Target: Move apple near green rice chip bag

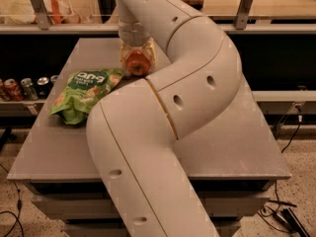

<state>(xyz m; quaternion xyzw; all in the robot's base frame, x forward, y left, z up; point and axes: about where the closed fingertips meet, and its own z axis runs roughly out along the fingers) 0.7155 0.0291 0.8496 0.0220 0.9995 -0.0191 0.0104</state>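
Reaching down over the far part of the table (240, 149), the gripper (137, 59) is hanging at roughly 11 o'clock from the tabletop's middle, with its pale fingers (125, 58) opening on both sides of the apple (138, 64). The jaws are standing farther apart than the fruit is wide, and they are letting it go. The apple is showing its red-orange skin and stem dimple toward the camera; whether it is touching the tabletop or hanging just above it cannot be told.

The green rice chip bag (81, 95) is lying flat on the table at about 8 o'clock from the apple, its upper right corner coming just beside the fruit. The thick white arm (197, 78) is bending across the middle of the view and covering much of the tabletop. Off the table's left edge, at 9 o'clock, a row of soda cans (22, 88) is standing on a lower ledge.
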